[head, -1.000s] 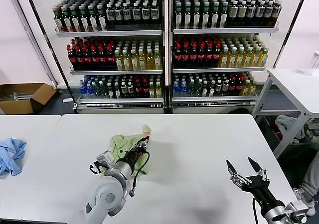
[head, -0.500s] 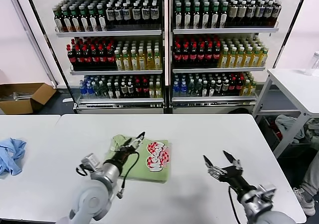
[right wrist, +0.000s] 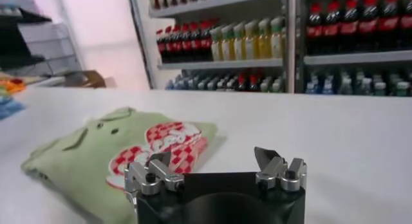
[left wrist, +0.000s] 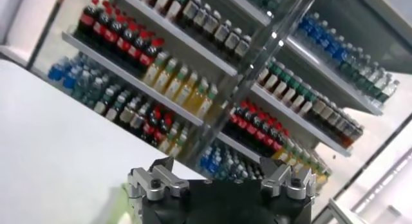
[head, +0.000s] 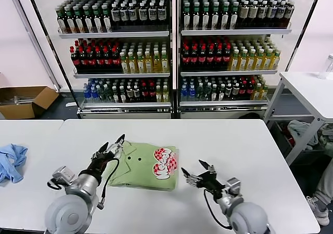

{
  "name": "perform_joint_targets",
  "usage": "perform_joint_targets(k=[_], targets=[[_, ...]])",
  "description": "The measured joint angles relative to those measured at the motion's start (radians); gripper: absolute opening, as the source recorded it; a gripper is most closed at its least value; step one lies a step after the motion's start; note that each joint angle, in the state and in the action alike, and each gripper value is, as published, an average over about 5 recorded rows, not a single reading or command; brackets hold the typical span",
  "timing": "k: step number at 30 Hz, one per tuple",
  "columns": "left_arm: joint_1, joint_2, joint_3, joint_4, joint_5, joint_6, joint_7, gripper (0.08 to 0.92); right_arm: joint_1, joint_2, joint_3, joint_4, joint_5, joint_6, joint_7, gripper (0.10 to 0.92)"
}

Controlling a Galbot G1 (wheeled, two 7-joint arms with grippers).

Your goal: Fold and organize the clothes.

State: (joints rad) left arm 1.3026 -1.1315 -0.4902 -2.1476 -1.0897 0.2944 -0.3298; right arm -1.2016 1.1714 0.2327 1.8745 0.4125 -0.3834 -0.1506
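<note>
Polo shirt (head: 148, 165), light green, lies folded into a compact rectangle on the white bench (head: 218, 140), between the two pincers. Its collar and small dark buttons face up on the half nearer the left pincer, and the red-and-white checkered print sits on the half nearer the right pincer. In the right wrist view the shirt (right wrist: 122, 158) rests flat just ahead of that pincer, print towards it, collar on the far side.

Left pincer (head: 112, 146) hovers just beside the shirt's collar edge, its two dark fingers (head: 120, 140) spread apart and holding nothing; whether a tip brushes the cloth cannot be told. In the left wrist view the left pincer (left wrist: 222, 180) points up and away towards the bottle shelves (left wrist: 193, 71), with its fingers wide apart and nothing between them.

Right pincer (head: 200, 174) hangs low over the bench near the shirt's print-side edge, apart from the fabric, fingers splayed and empty. In its own wrist view the right pincer (right wrist: 215, 170) shows the same gap between its fingertips, aimed at the shirt.

Well away from the left pincer, on the side opposite the shirt, a crumpled blue garment (head: 11, 161) lies on a neighbouring bench. Beyond both pincers stand shelves of bottles (head: 171, 52), and a cardboard box (head: 26, 101) sits on the floor.
</note>
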Motion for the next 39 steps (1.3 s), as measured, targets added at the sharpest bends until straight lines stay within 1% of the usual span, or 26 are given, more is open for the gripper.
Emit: perform_joint_targets(k=[5, 8, 18, 25, 29, 32, 39], targets=[[0.048, -0.008, -0.043, -0.024, 0.012, -0.002, 0.010, 0.823, 0.065, 0.022, -0.075, -0.065, -0.022, -0.012, 0.008, 0.814], [0.071, -0.009, -0.065, -0.036, 0.014, -0.002, 0.013, 0.823, 0.099, 0.034, -0.114, -0.096, -0.028, -0.018, 0.010, 0.758], [0.112, -0.011, -0.101, -0.048, 0.018, -0.002, 0.017, 0.823, 0.163, 0.061, -0.190, -0.154, -0.038, -0.024, 0.021, 0.472], [0.109, -0.008, -0.100, -0.042, 0.023, 0.002, 0.017, 0.823, 0.164, 0.055, -0.198, -0.153, -0.051, -0.023, 0.025, 0.264], [0.099, -0.002, -0.097, -0.032, 0.025, 0.008, 0.018, 0.823, 0.148, 0.043, -0.188, -0.135, -0.064, -0.024, 0.029, 0.163], [0.089, 0.003, -0.096, -0.022, 0.024, 0.011, 0.019, 0.823, 0.130, 0.028, -0.173, -0.112, -0.068, -0.026, 0.028, 0.135], [0.066, 0.011, -0.089, 0.001, 0.028, 0.015, 0.020, 0.823, 0.085, -0.032, -0.116, -0.046, -0.067, -0.034, 0.011, 0.135]])
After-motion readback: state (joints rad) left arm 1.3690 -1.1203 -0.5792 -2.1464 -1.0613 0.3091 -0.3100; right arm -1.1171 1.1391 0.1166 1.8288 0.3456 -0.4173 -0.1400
